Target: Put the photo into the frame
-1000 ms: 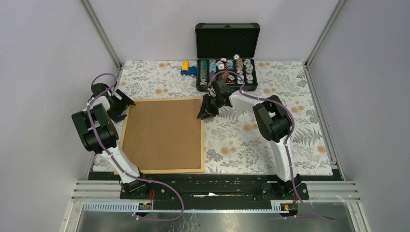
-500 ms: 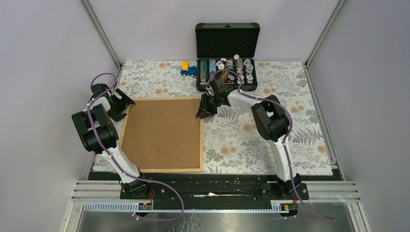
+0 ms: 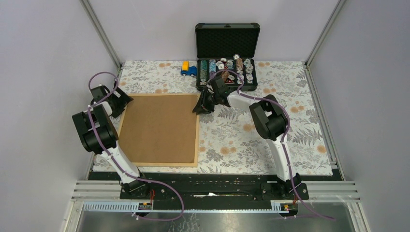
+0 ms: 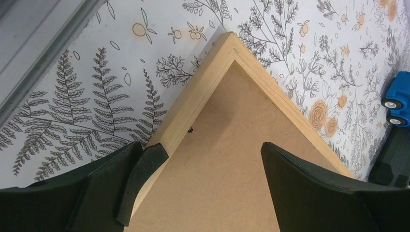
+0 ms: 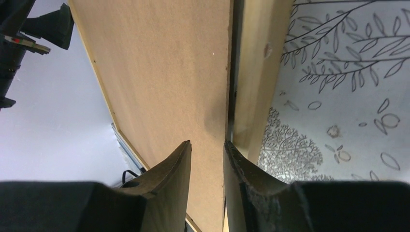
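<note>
The frame (image 3: 197, 133) lies face down on the left of the table, its brown hardboard backing (image 3: 157, 128) facing up. The photo is not in view. My right gripper (image 3: 200, 105) is at the frame's far right corner, nearly shut on its edge and pushing on it as it lies flat. In the right wrist view (image 5: 208, 145) only the backing (image 5: 159, 63) shows between the jaws. My left gripper (image 3: 117, 101) is open at the far left corner. In the left wrist view (image 4: 205, 154) one finger (image 4: 145, 169) touches the rail (image 4: 193, 104).
An open black case (image 3: 227, 53) with several small spools stands at the back, just behind my right gripper. A blue and yellow toy truck (image 3: 188, 69) sits to its left and also shows in the left wrist view (image 4: 397, 99). A floral cloth (image 3: 270, 140) covers the table.
The frame has slid left and slightly away, and its far right corner has stayed down on the table. My right gripper moved left with it. The left gripper shifted a little farther back.
</note>
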